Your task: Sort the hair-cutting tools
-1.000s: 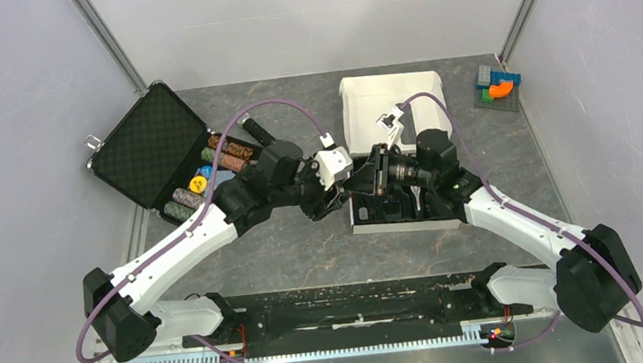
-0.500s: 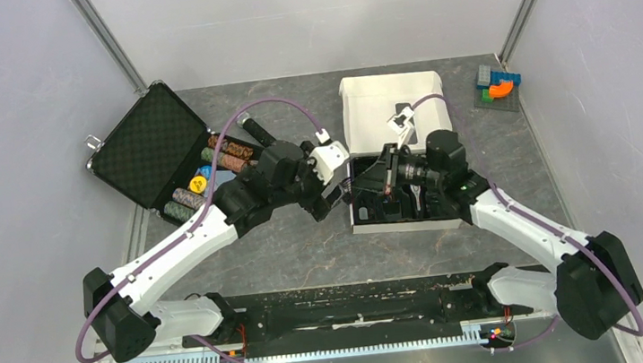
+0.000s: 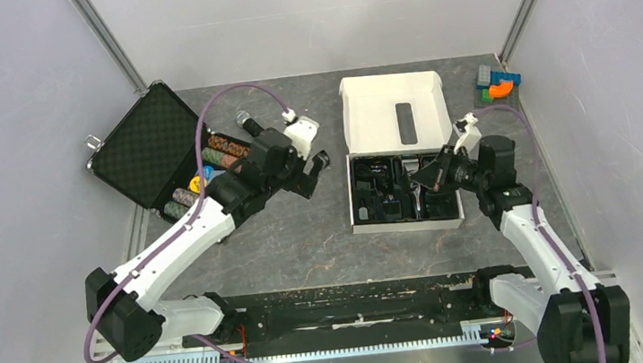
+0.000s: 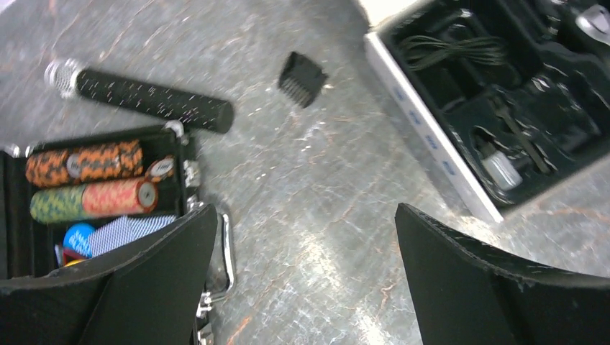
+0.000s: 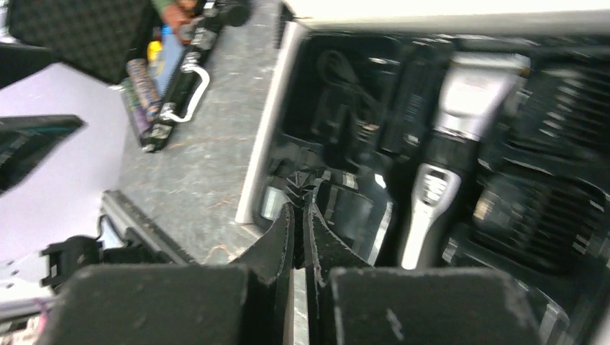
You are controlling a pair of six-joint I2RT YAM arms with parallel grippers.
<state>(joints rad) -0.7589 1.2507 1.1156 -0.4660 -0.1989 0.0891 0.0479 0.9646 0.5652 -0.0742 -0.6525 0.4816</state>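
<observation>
Grey marbled stone makes up your surface (image 3: 307, 246). Above it, between the open chip case (image 3: 145, 148) and the white box (image 3: 408, 225), hangs your left hand (image 3: 317, 166). Its fingers stand as wide apart as they go and hold nothing. In the left wrist view you see only bare surface between the two black pads (image 4: 165, 273).

Ahead of that hand, one black comb attachment (image 4: 302, 77) lies alone on the surface, near a corner of the box but not touching it. A long black microphone (image 4: 144, 97) with a silver head lies near it, just beyond the case. Inside the case, stacks of poker chips (image 4: 86, 162) lie on their sides.

Your right hand (image 3: 421, 178) is over the right half of the box's black tray (image 3: 361, 191), pointing left. Its fingers are pressed together. In the right wrist view a small dark jagged shape sits at their tips, and you cannot tell whether it is pinched there or simply lies in the tray below.

In that same view, the silver-and-black clipper (image 5: 442, 144) lies in its slot in the tray, just to the right of the fingertips. Beyond the clipper, ridged black shapes that look like other combs (image 5: 568, 93) fill the compartments, though they are blurred. A coiled black cable (image 4: 449, 50) sits in a compartment of its own. The box's lid (image 3: 392, 93) lies open at the far side.
</observation>
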